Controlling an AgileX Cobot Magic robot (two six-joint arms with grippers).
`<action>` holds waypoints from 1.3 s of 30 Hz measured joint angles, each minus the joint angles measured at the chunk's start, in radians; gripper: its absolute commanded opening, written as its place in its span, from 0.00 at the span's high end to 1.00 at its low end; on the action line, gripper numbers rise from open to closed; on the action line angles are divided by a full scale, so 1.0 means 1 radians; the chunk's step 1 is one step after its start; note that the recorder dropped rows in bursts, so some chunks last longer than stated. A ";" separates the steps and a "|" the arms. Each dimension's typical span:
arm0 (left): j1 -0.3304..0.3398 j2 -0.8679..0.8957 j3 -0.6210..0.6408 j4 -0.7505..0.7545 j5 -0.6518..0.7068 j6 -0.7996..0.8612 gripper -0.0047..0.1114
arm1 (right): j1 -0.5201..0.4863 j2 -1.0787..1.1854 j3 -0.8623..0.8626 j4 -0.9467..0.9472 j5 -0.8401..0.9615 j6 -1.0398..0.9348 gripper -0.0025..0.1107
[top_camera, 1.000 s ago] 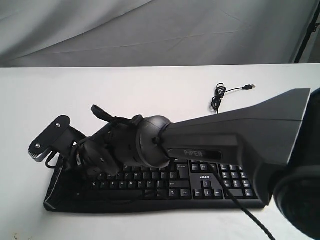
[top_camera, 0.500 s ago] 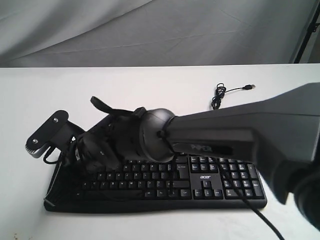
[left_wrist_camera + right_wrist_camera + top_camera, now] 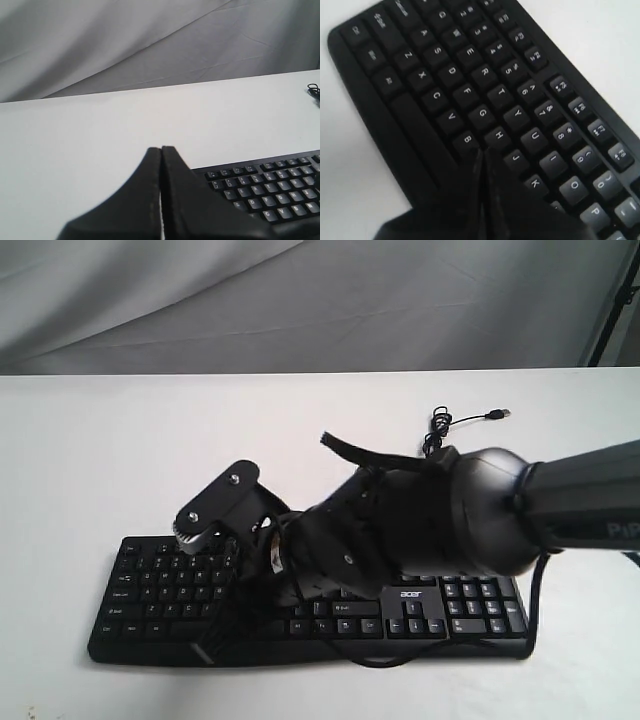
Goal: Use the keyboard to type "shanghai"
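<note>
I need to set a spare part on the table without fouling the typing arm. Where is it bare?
Bare table lies behind the keyboard, left of the coiled USB cable, and off the keyboard's left end. Crowded: the keyboard's middle, where the right arm hangs with its shut right gripper over the keys.

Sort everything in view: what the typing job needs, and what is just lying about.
For the job:
keyboard
right gripper, jaws shut, tip over the letter keys near the H key

Lying about:
left gripper, jaws shut, off the keys
USB cable, its plug loose on the table
grey cloth behind
</note>
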 measured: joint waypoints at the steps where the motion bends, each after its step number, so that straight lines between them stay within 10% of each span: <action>1: 0.000 0.000 0.000 0.000 0.000 0.000 0.96 | 0.000 0.004 0.010 0.000 -0.012 0.000 0.98; 39: 0.000 0.000 0.000 0.000 0.000 0.000 0.96 | 0.000 0.060 0.018 0.020 -0.123 -0.015 0.98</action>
